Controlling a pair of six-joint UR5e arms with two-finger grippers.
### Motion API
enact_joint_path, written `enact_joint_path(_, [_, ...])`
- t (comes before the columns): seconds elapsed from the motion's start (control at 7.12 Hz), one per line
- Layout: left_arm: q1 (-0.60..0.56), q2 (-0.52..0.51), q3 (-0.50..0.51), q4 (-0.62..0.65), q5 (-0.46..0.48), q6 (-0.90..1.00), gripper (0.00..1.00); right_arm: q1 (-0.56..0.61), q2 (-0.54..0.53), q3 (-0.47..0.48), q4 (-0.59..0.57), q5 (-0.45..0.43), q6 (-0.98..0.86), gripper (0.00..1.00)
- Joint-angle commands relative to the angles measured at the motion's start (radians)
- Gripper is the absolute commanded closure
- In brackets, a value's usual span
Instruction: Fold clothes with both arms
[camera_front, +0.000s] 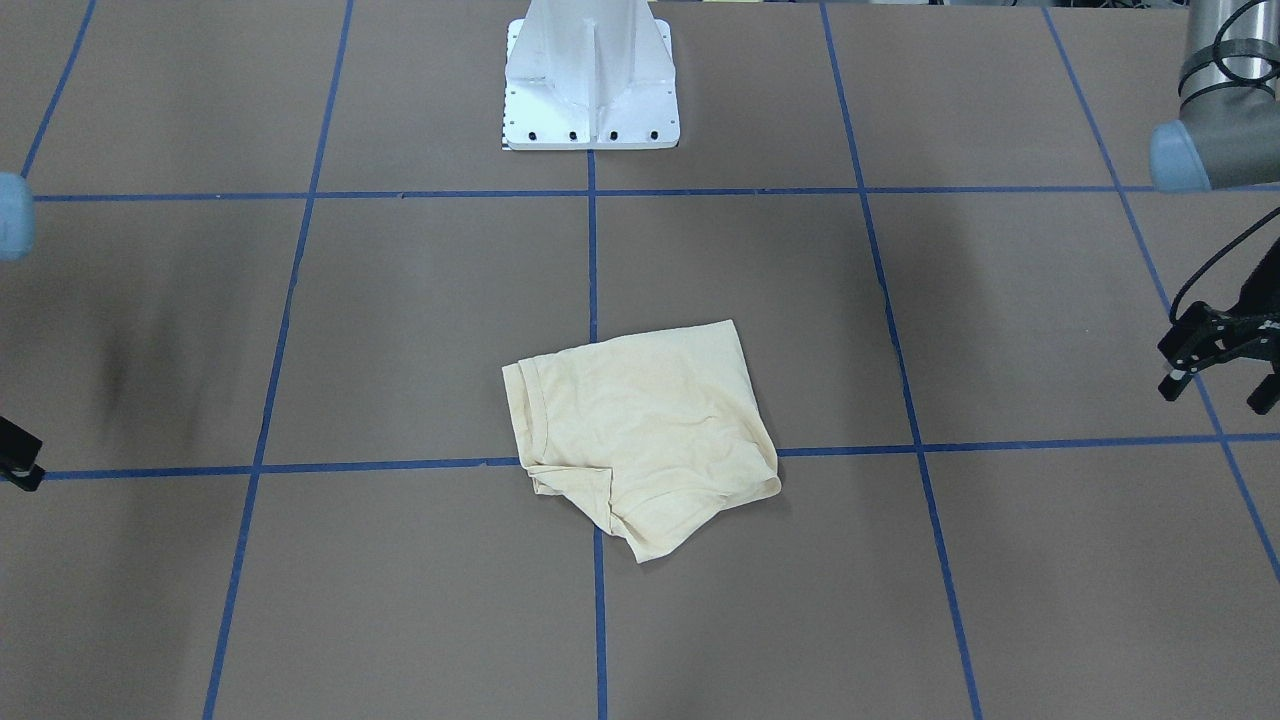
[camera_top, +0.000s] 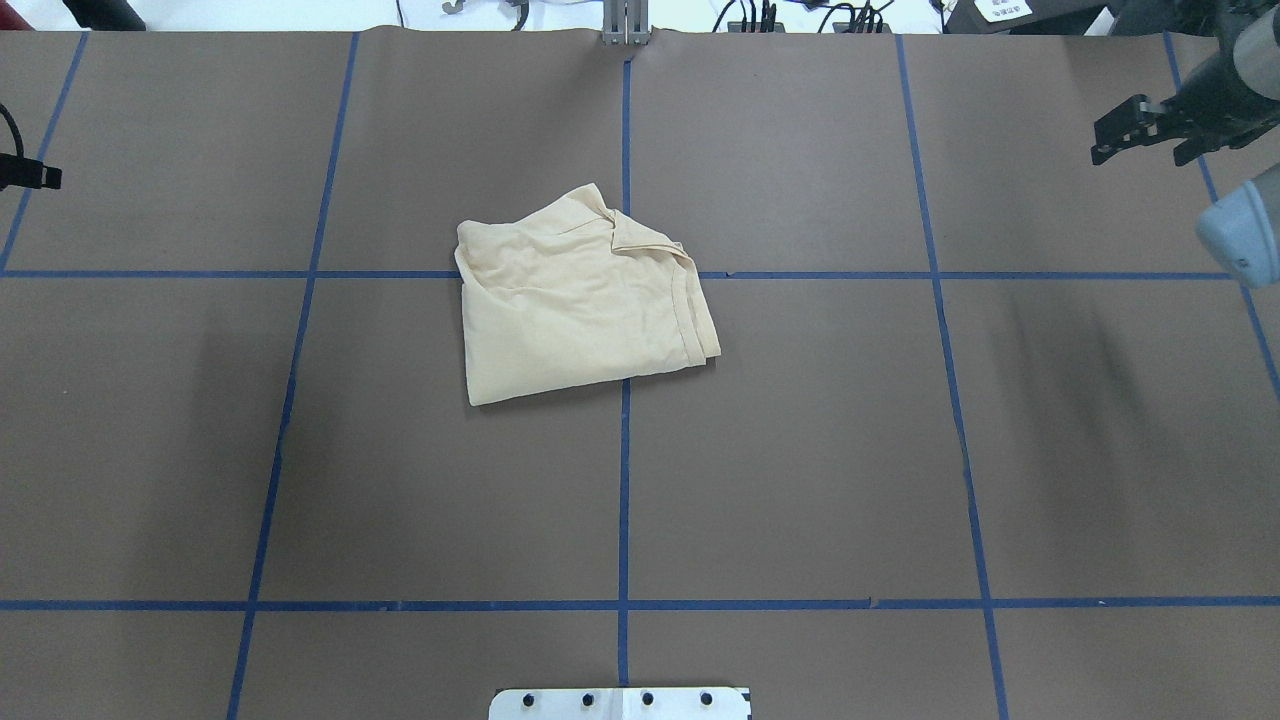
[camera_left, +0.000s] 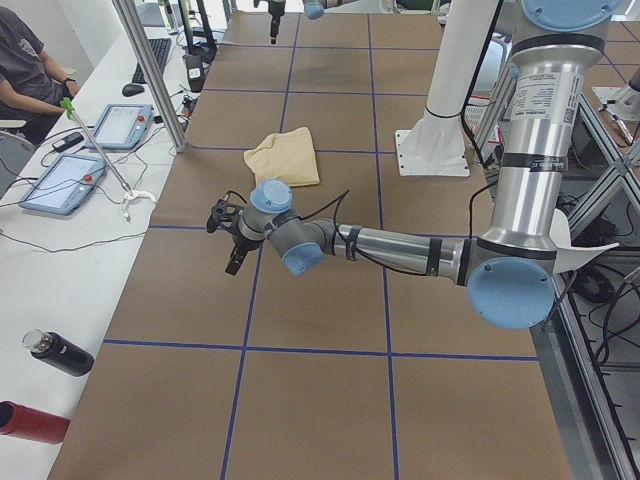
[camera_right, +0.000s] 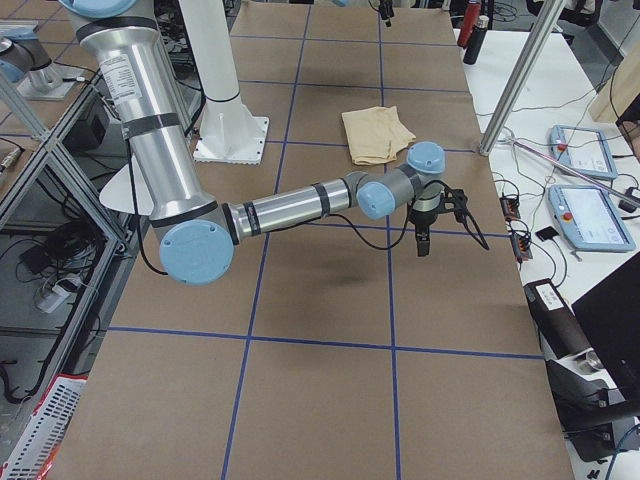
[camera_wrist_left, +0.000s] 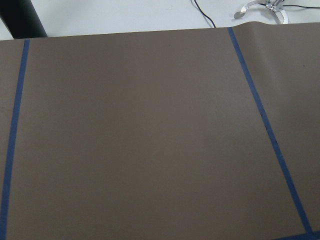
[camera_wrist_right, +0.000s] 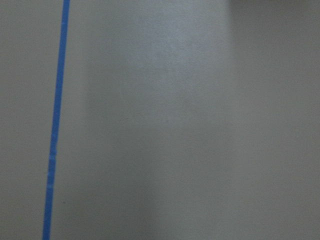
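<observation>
Out at the left side of the table (camera_top: 800, 450), the left gripper (camera_front: 1218, 390) hangs above bare brown surface, its two fingers spread with nothing between them. It is well apart from the cloth, which I read as a move that leaves the garment clear, not a reach. The overhead view cuts it down to a black stub at the frame edge. Its own wrist camera shows no fingers, only table, blue tape (camera_top: 625, 500) and the far table edge. In the middle, the cream T-shirt (camera_top: 575, 300) lies as a compact, roughly square bundle over the crossing of two tape lines. It sits mostly left of the centre line and well apart from the pedestal base (camera_front: 590, 90). A banded hem or cuff runs down its right edge and a loose flap pokes out on the far side, so the fold looks done or nearly done, if untidy there. The print and neck label are out of sight, presumably folded inside or face down, and I cannot tell where the sleeves lie. At the right side the right gripper (camera_top: 1140, 150) hovers likewise well clear, fingers apart and empty. The front-facing view catches only a black tip of it, and its wrist view is blurred, showing bare table and one tape line.
</observation>
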Motion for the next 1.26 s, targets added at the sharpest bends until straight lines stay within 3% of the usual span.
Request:
enact_joint_path(0.0, [-0.152,-0.012,-0.022,0.273,-0.003,0.422,0.0,0.098,-0.095,0.042,-0.073,-0.003,-0.271,0.0])
enact_joint_path(0.42, [-0.182,-0.012,-0.149,0.597,-0.005,0.557,0.0,0.186,-0.138,0.153,-0.419,-0.014,-0.627,0.0])
enact_joint_path(0.7, [-0.24,-0.002,-0.113,0.674,-0.023,0.709,0.0,0.197,-0.239,0.163,-0.405,0.013,-0.647,0.0])
enact_joint_path(0.84, [-0.266,0.002,-0.061,0.683,-0.132,0.71,0.0,0.205,-0.265,0.167,-0.385,0.015,-0.647,0.0])
enact_joint_path(0.98, [-0.266,0.033,-0.02,0.673,-0.194,0.717,0.0,0.221,-0.288,0.159,-0.381,0.065,-0.647,0.0])
enact_joint_path(1.12, [-0.266,0.066,-0.019,0.671,-0.196,0.732,0.0,0.249,-0.322,0.159,-0.381,0.142,-0.647,0.0])
